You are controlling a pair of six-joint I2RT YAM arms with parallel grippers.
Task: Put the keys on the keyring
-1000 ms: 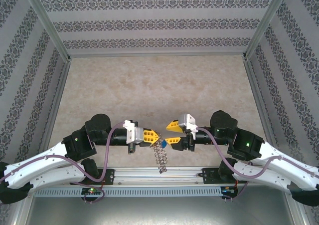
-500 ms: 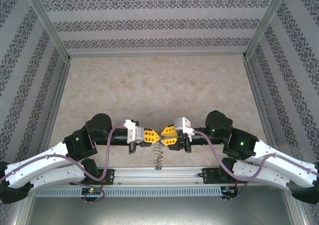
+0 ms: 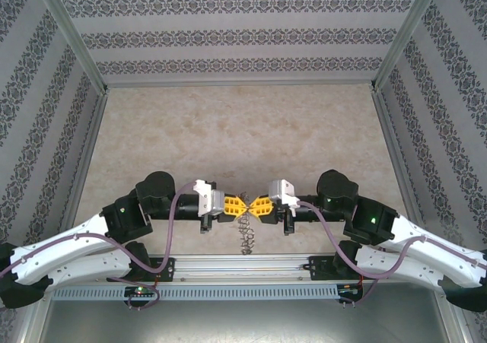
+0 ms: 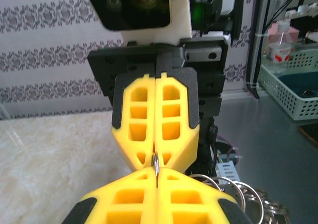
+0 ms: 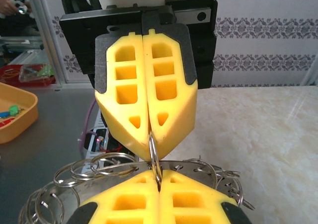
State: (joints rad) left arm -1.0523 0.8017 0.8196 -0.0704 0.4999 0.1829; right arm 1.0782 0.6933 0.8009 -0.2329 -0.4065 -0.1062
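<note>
My left gripper (image 3: 237,205) and right gripper (image 3: 252,206) meet tip to tip above the table's near edge. Both are shut on one small wire loop (image 5: 154,153) of the keyring (image 3: 245,235), which hangs below them. In the right wrist view the keyring's flat grey rim (image 5: 201,166) and its fringe of wire loops (image 5: 97,167) lie just behind my right gripper (image 5: 158,180), with the left fingers (image 5: 169,105) above. In the left wrist view the same loop (image 4: 155,162) is pinched between my left gripper (image 4: 157,178) and the right fingers (image 4: 171,119). The keys are hidden.
The aluminium rail (image 3: 243,268) with both arm bases runs right under the hanging ring. Patterned walls enclose the marbled table (image 3: 243,130) on three sides. Off the table stand a white basket (image 4: 293,92) and an orange tray (image 5: 17,115) holding small coloured bits.
My right gripper shut on the wire loop. The blue cap seen between the grippers earlier has gone from view.
</note>
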